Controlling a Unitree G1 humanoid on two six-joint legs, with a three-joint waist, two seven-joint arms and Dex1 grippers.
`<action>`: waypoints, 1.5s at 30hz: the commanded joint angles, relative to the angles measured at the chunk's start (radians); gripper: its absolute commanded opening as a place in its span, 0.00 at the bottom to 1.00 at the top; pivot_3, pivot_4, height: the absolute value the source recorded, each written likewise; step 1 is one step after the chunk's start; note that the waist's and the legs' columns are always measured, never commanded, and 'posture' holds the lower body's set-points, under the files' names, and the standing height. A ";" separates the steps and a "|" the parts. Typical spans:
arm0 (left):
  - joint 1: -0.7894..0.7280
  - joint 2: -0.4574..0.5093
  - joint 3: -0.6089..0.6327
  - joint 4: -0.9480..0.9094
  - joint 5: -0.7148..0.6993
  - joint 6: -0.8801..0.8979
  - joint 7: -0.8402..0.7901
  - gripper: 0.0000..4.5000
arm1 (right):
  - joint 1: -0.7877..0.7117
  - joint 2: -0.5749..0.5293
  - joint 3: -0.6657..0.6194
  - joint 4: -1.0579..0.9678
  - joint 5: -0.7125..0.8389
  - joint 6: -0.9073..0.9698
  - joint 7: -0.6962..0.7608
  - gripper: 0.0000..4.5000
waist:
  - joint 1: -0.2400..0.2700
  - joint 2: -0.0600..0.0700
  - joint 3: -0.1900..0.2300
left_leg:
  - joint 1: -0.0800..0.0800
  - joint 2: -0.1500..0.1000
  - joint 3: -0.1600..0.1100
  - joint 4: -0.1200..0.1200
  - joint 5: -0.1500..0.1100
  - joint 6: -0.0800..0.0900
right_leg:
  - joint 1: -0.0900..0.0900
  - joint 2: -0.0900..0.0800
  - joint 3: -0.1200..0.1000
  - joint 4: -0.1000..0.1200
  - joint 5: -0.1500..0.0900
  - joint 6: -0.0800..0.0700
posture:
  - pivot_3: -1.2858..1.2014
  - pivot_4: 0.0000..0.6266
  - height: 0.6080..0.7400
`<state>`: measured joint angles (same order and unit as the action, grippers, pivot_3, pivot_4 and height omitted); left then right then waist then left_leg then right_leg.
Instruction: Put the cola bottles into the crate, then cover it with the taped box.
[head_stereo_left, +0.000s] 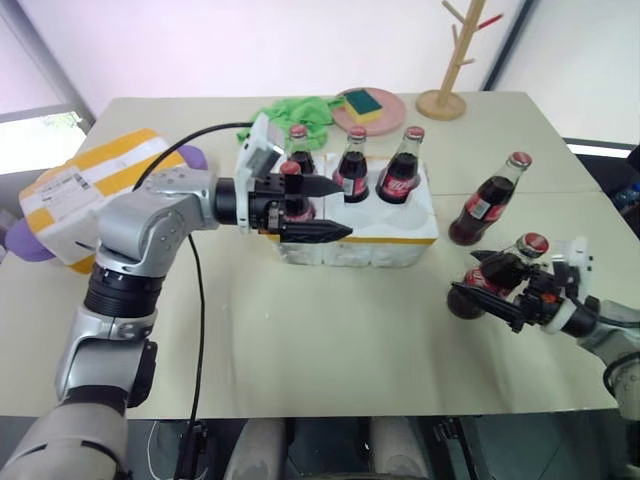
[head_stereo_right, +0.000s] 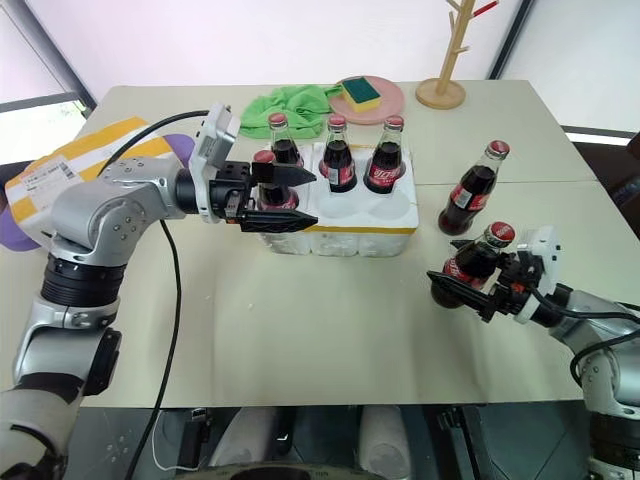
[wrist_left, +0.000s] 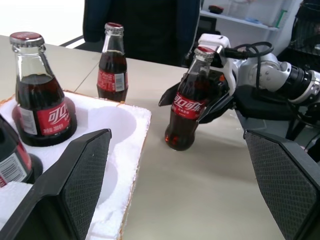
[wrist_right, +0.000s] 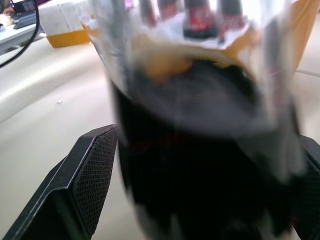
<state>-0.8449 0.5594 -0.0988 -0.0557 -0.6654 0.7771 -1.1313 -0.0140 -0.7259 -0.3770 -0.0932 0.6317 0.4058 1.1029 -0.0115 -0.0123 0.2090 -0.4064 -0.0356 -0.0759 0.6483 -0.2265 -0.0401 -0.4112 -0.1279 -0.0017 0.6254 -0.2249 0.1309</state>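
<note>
Three cola bottles (head_stereo_left: 352, 165) stand in the back row of the white foam crate (head_stereo_left: 400, 240), and one (head_stereo_left: 290, 188) stands in its front-left hole. My left gripper (head_stereo_left: 338, 210) is open over the crate's front row, with no bottle between its fingers. A loose bottle (head_stereo_left: 487, 203) stands on the table to the crate's right. Nearer the front edge, my right gripper (head_stereo_right: 455, 275) is open, with its fingers round the lower body of another bottle (head_stereo_left: 497, 273), whose base rests on the table. The taped box (head_stereo_left: 90, 185) lies at the far left.
A green cloth (head_stereo_left: 300, 110), a pink plate with a sponge (head_stereo_left: 365, 105) and a wooden rack (head_stereo_left: 455, 60) sit behind the crate. A purple object (head_stereo_left: 30, 245) pokes out under the taped box. A black cable (head_stereo_left: 195, 280) hangs from the left arm.
</note>
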 joint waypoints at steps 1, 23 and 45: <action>-0.003 0.014 0.039 -0.034 -0.010 -0.005 0.007 1.00 | -0.028 -0.009 0.001 0.009 -0.001 -0.015 -0.001 0.81 | 0.000 0.000 0.000 | 0.000 0.000 0.000 0.000 0.000 0.000 | 0.000 0.000 0.000 0.000 0.000 0.000 | 0.52 0.24 1.00; 0.090 0.112 0.148 -0.173 -0.087 0.066 0.041 1.00 | -0.692 -0.124 0.060 0.187 0.146 0.133 0.131 0.61 | -0.013 0.002 0.001 | -0.002 0.000 0.000 -0.002 0.000 0.000 | -0.004 0.000 0.000 0.001 0.002 0.003 | 0.52 0.24 1.00; 0.327 0.237 0.390 -0.440 -0.289 0.167 0.317 1.00 | -1.036 0.323 0.421 0.585 -0.195 -0.199 0.209 0.61 | -0.030 0.000 0.002 | -0.003 0.001 -0.002 -0.003 0.000 0.000 | -0.008 0.002 0.000 0.004 0.002 0.003 | 0.52 0.24 1.00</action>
<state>-0.5153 0.7838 0.2586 -0.4695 -0.9341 0.9540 -0.8288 -1.0222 -0.4102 0.0481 0.5080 0.4480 0.2560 1.3079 -0.0420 -0.0124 0.2114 -0.4096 -0.0351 -0.0772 0.6457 -0.2264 -0.0403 -0.4192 -0.1261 -0.0015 0.6295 -0.2228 0.1334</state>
